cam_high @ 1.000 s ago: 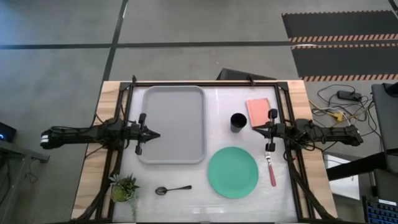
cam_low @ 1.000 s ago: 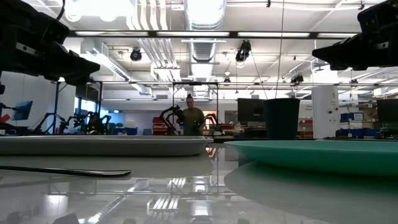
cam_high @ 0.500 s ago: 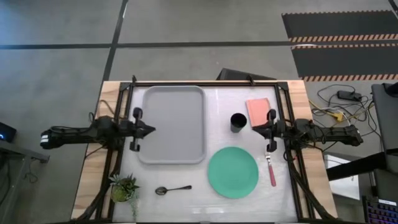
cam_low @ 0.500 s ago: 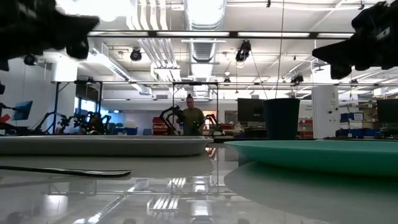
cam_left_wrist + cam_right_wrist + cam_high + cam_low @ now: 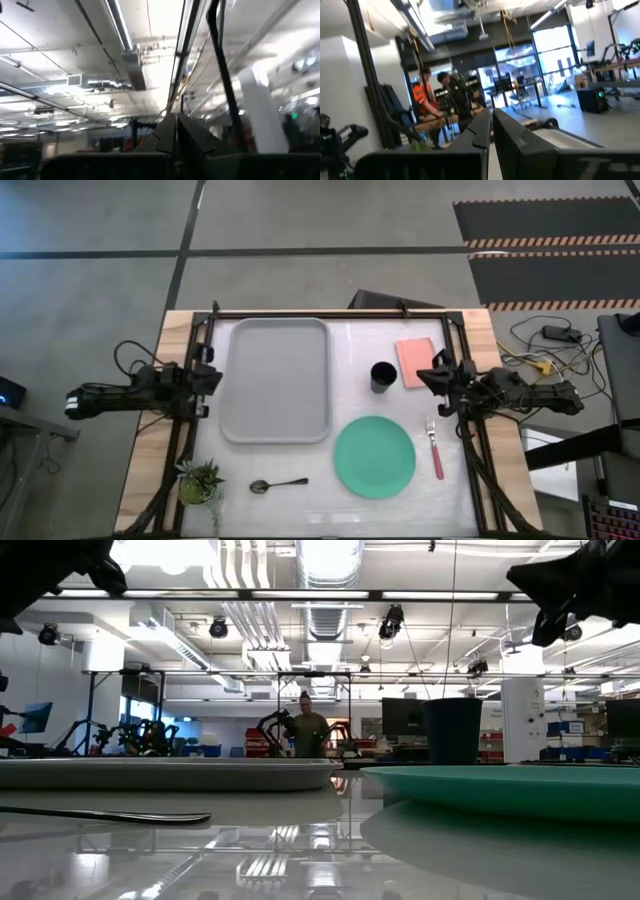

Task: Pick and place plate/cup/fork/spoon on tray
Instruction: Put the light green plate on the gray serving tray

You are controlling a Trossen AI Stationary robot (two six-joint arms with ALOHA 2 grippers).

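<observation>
Nothing sits on the light-grey tray (image 5: 276,380) yet; it lies at the left rear of the counter (image 5: 320,495), and all four pieces are still out on the glossy white top.

The mint-green plate (image 5: 374,457) lies flat at the front right. It looks rigid and probably light, but broad and low, so a claw likely has to pinch its rim at one edge, and it may slide on the slick surface before it lifts. The black cup (image 5: 382,377) stands upright behind the plate, just beside the pink pad (image 5: 413,363); narrow and stiff, it should take a pinch across its wall or over the rim. The fork (image 5: 435,448) lies right of the plate, tines toward the rear; its pink-red handle is the thicker, safer place to grip. The dark spoon (image 5: 277,483) lies at the front left near the small potted plant (image 5: 199,480); thin, flat metal, it looks hardest to get under, best taken across the handle.

Count: one plate, one cup, one fork, one spoon, one tray, one pad, one plant.

The left claw (image 5: 206,379) hangs at the tray's left edge and the right claw (image 5: 441,376) just right of the pad, both empty with the fingers drawn together.
</observation>
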